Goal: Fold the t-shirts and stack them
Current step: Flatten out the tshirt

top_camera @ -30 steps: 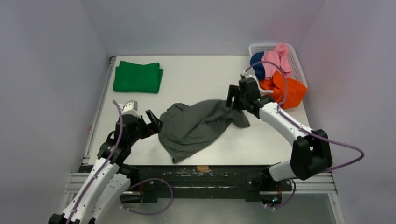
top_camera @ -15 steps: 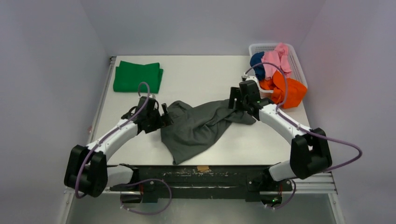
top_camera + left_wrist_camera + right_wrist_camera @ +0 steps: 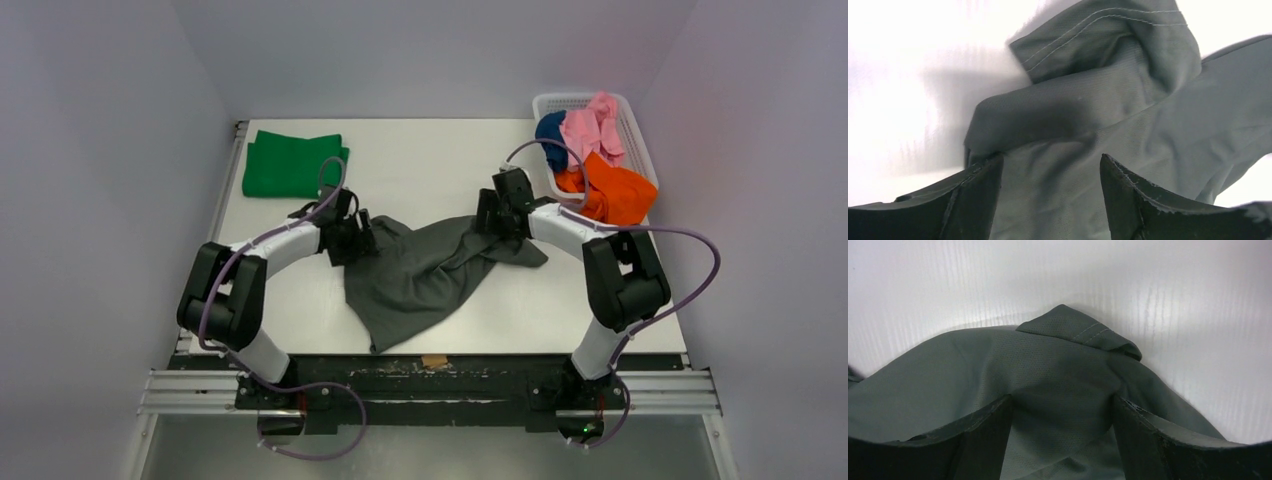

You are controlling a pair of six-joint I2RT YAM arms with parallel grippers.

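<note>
Both left claw [image 3: 363, 234] and right claw [image 3: 486, 217] gape wide astride the dark grey t-shirt [image 3: 420, 276].

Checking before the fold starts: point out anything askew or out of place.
The dark grey t-shirt lies bunched and twisted mid-table, its right end rolled up rather than flat. The orange t-shirt spills over the near rim of the white basket. The green t-shirt is folded neatly.

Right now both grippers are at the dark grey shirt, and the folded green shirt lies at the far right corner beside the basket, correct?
No: the top external view shows the folded green t-shirt at the far left corner, away from the basket. The left gripper and right gripper are at the dark grey t-shirt.
</note>
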